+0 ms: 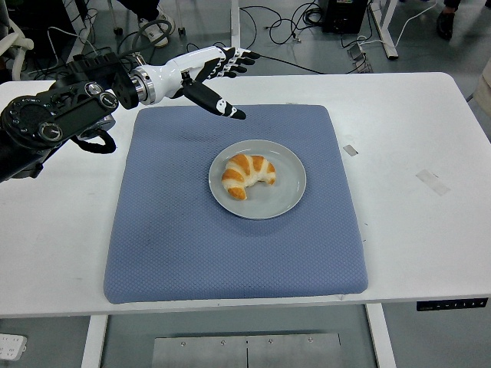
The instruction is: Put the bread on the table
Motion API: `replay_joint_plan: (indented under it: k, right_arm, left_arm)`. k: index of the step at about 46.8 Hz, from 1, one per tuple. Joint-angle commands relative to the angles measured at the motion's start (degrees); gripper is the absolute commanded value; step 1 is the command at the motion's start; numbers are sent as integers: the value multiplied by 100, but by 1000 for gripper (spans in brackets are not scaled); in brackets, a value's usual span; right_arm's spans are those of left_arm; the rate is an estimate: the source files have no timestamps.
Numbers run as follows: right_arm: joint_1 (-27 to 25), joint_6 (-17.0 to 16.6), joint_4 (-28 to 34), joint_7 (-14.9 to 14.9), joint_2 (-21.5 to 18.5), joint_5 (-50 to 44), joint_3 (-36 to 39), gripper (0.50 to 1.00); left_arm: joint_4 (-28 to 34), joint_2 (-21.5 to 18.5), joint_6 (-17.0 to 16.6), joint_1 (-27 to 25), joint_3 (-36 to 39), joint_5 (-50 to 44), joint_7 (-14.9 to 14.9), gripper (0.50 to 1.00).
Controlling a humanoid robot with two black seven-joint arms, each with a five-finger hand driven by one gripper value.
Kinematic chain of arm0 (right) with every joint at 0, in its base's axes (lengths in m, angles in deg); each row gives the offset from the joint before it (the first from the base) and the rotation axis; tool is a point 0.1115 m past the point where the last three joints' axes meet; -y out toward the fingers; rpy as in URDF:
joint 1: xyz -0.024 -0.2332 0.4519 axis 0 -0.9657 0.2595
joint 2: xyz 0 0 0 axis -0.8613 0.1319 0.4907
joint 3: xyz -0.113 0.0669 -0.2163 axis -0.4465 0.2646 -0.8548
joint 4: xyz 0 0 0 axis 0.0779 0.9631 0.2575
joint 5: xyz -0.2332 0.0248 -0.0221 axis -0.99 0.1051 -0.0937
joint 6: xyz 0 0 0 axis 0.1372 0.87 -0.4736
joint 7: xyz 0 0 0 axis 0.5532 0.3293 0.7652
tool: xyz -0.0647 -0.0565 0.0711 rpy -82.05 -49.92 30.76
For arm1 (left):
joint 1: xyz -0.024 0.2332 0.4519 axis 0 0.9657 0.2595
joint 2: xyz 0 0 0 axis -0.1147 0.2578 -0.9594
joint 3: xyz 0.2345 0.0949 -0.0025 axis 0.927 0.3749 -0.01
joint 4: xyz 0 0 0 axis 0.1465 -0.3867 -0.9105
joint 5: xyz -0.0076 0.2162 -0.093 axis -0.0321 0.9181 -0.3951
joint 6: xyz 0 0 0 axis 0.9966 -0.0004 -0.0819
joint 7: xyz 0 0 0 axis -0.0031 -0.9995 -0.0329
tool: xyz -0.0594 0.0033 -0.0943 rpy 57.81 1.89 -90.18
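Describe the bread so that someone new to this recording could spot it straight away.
A blue mat covers the middle of the white table, and a round grey plate sits at its centre. The bread lies on that plate: a curved croissant with golden-brown and pale stripes, the only food in view.

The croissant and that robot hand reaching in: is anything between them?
Only bare blue mat and plate rim separate left hand from croissant, head view.

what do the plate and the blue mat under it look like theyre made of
The plate looks like glazed ceramic or possibly melamine: pale grey, smooth, with a soft sheen and a clean round rim. The blue mat looks like a padded fabric or foam pad: matte, with a fine dimpled texture, rounded corners and a visibly thick edge along the front.
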Motion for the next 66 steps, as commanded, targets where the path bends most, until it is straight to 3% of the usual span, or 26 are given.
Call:
replay_joint_plan:
  k: [1, 34, 66]
  right_arm:
    - [0, 0, 7, 2, 0, 0, -4, 1000]
    - [0, 0, -2, -6, 0, 0, -4, 1000]
    - [0, 0, 7, 2, 0, 0, 4, 1000]
  left_arm:
    - [93, 14, 0, -23, 65, 231, 0, 958]
    - [321, 154, 0, -392, 1269, 644, 0, 946]
    - [304, 348, -185, -111, 1331, 742, 0, 904]
